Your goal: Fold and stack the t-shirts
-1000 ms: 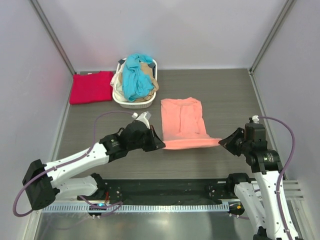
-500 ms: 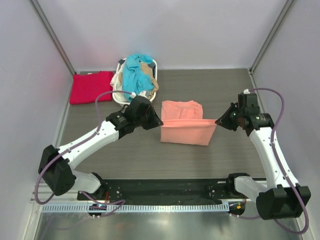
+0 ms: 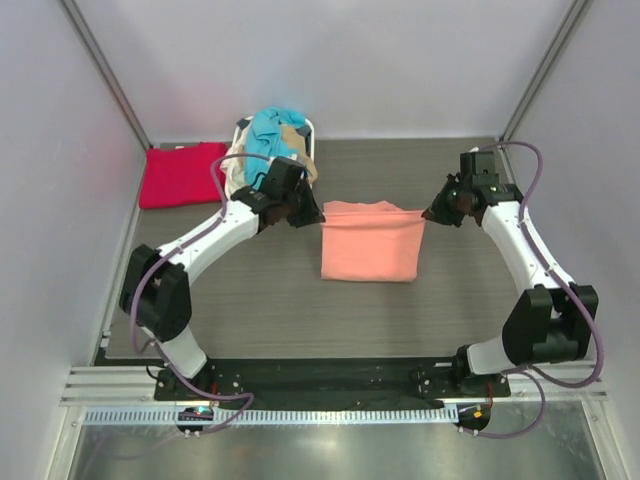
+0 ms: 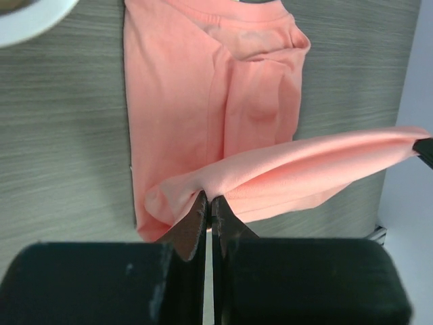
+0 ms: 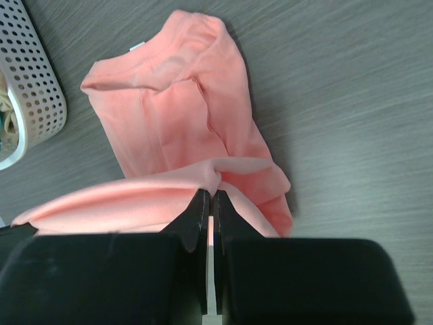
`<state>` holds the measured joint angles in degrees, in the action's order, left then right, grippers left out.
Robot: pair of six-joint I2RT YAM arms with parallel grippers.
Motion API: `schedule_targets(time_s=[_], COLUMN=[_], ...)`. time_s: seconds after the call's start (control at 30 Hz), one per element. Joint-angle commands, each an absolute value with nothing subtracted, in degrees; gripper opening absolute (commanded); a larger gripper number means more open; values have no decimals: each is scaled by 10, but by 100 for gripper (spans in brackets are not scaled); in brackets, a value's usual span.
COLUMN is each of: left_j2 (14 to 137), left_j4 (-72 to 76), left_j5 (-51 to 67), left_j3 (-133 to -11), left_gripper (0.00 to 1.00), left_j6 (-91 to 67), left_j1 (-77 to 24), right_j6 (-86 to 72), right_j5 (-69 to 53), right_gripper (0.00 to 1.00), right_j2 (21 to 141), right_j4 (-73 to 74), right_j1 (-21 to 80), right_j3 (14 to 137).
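Pinching opposite corners of the salmon-pink t-shirt [image 3: 368,245], the left gripper [image 4: 208,200] and right gripper [image 5: 210,196] are both clamped tight on its folded-over edge. Shirt lies doubled just right of the white laundry basket [image 5: 37,81]. Crimson red t-shirt [image 3: 180,175] lies left of basket; teal blue t-shirt [image 3: 268,125] heaped inside.
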<state>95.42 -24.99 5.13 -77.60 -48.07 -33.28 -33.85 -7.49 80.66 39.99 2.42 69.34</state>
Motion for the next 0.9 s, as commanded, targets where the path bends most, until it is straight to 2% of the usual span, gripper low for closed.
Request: schedule_targets(time_s=[0.0, 0.53, 0.6, 0.63, 0.67, 0.7, 0.73, 0.77, 0.8, 0.87], left_j2=[996, 1171, 1200, 1213, 1243, 1255, 1266, 1284, 1284, 1262], left_j4=[-276, -317, -326, -330, -344, -375, -386, -401, -431, -439], left_j5=[43, 62, 62, 68, 63, 51, 59, 68, 73, 64], left_j3=[-819, -998, -1034, -1056, -1083, -1142, -1170, -1199, -1247, -1240], left_gripper=[0, 0, 6, 14, 21, 41, 53, 71, 78, 80], left_j6=[-439, -417, -413, -409, -402, -398, -392, -381, -376, -372], left_j1=[-307, -258, -253, -251, -249, -246, -245, -245, -246, -249], right_j6=[-320, -317, -317, -312, -306, -302, -301, -293, -292, -286], right_j5=[-26, -40, -37, -39, -45, -39, -39, -41, -37, -35], right_gripper=[1, 1, 1, 4, 33, 52, 67, 81, 84, 89], right_j2=[843, 1026, 1066, 1080, 1108, 1120, 1131, 1134, 1123, 1090], right_j4=[362, 335, 333, 333, 331, 335, 340, 343, 345, 330], right_j1=[18, 17, 17, 17, 18, 17, 15, 15, 14, 17], right_j3=[748, 868, 897, 912, 946, 967, 988, 1013, 1016, 979])
